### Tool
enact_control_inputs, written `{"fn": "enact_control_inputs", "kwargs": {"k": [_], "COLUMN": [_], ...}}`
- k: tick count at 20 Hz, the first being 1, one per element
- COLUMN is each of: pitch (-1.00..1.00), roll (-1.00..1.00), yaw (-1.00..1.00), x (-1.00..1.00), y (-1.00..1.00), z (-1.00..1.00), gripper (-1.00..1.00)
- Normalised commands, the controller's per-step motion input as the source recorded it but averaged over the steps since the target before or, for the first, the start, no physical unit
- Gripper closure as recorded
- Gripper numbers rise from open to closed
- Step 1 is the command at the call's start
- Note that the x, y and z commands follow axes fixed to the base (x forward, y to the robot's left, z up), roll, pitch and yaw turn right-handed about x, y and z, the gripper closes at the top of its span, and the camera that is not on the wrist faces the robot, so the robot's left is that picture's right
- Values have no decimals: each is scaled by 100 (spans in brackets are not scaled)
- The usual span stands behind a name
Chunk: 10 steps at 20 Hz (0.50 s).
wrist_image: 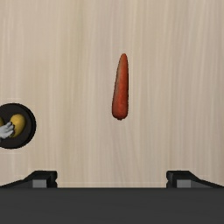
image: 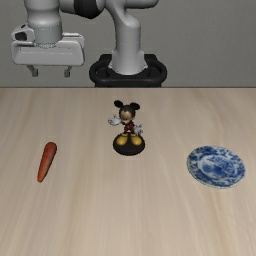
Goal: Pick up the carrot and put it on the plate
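Scene: a pale wooden table (image: 128,225) in front of a white robot arm (image: 128,40), with a Mickey Mouse figurine (image: 127,127) standing upright on a black base at its middle.
Gripper: the gripper (image: 50,72) hangs high above the table, off to the exterior view's left of the figurine and farther back than it, toward the arm's base.
Fingers: spread wide apart, nothing between them and nothing touching them; in the wrist view the gripper (wrist_image: 112,178) looks straight down at bare wood.
Carrot: the carrot (image: 46,161) lies flat on the table, well to the exterior view's left of the figurine and a little forward of it. From the wrist it lies lengthwise ahead of the fingertips (wrist_image: 121,86), thicker end toward them, with the figurine's base (wrist_image: 15,126) off to one side.
Plate: the blue-and-white patterned plate (image: 216,166) sits on the figurine's opposite side, to the exterior view's right, carrying nothing.
Spacing: figurine between carrot and plate, all three well apart.
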Motion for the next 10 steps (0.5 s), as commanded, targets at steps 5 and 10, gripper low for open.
{"fn": "enact_control_inputs", "kwargs": {"k": [5, 10], "pitch": [0, 0], "roll": [0, 0], "yaw": [0, 0], "x": [100, -20], "y": [0, -40], "z": [0, -40], "gripper": [-100, -100]}}
